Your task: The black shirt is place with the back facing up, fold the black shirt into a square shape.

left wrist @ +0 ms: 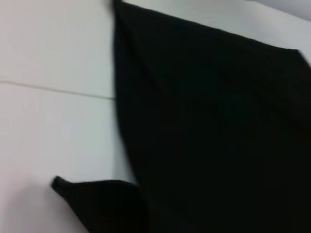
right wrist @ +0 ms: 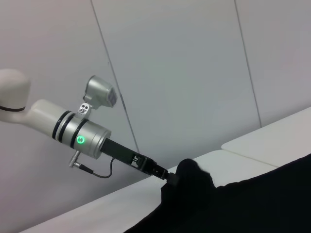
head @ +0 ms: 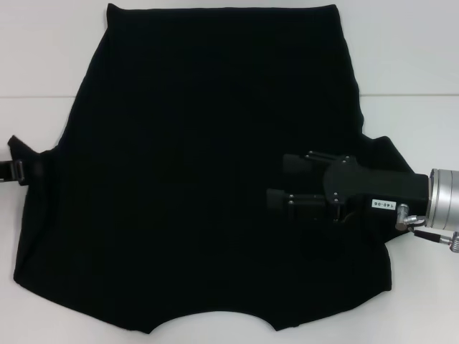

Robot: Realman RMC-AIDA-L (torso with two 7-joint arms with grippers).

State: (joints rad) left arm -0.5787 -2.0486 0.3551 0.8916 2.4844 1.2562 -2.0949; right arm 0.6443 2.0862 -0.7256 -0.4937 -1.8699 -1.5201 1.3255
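Right gripper: over the right half of the black shirt, reaching in from the shirt's right sleeve side; its two fingers are spread apart with nothing between them; whether the tips touch the cloth cannot be told from the head view; it looks placed to press or smooth the body panel, or to come away from it, though that is only a judgement.

Left gripper: at the shirt's left sleeve, at the cloth's outer edge; in the right wrist view it meets a raised bunch of black fabric; whether its fingers are pinching that fabric cannot be told, since the cloth hides them; the lifted bunch suggests the sleeve is being taken up so it can be turned inward over the body.

Black shirt: spread flat on the white table, covering most of it; the straight hem lies on the far side, the curved neckline on the near side, the sleeves out to either flank; the left wrist view shows one long side edge of the shirt running across the table, with a sleeve tip poking out beside it.

Progress: no completed fold shows; the garment is far from square, so the sleeve folds look like the work in hand.

Risk: soft cloth may drag or wrinkle if one side is pulled alone.
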